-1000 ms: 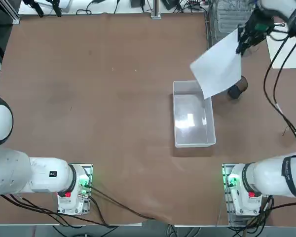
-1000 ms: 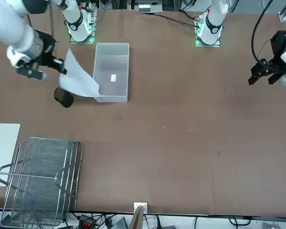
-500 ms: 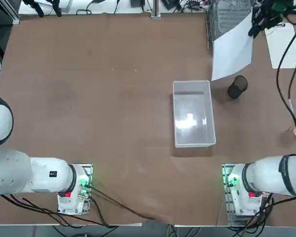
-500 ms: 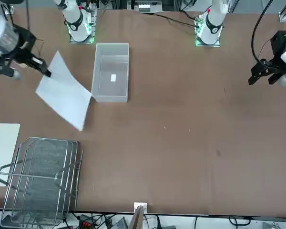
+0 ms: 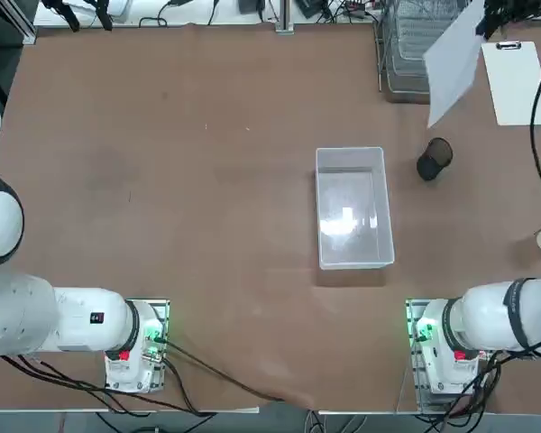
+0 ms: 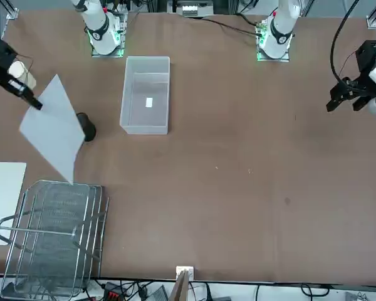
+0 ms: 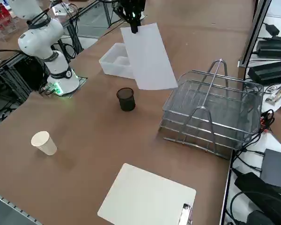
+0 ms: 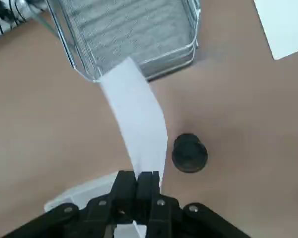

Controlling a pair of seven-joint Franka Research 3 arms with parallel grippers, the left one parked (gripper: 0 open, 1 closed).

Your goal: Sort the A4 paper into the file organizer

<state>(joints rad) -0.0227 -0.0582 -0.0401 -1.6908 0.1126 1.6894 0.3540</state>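
The white right arm reaches far forward from its base, raised above the table. Its black two-finger right gripper [image 8: 137,186] points down, fingers [image 8: 123,184] pressed together on an edge of the plain white A4 paper [image 8: 138,129], which hangs near the silver-grey wire mesh file organizer [image 8: 139,34].

The right gripper [image 8: 136,184] hangs above the table, pinching one edge of the paper [image 7: 148,56]. Under the sheet the black cup [image 7: 126,99] stands between the bin [image 5: 352,207] and the organizer [image 7: 213,112], leaving bare table on both sides. The organizer's tall wire handle [image 7: 210,84] rises over its trays. The clipboard [image 7: 147,199] and a paper cup [image 7: 43,142] lie well apart.
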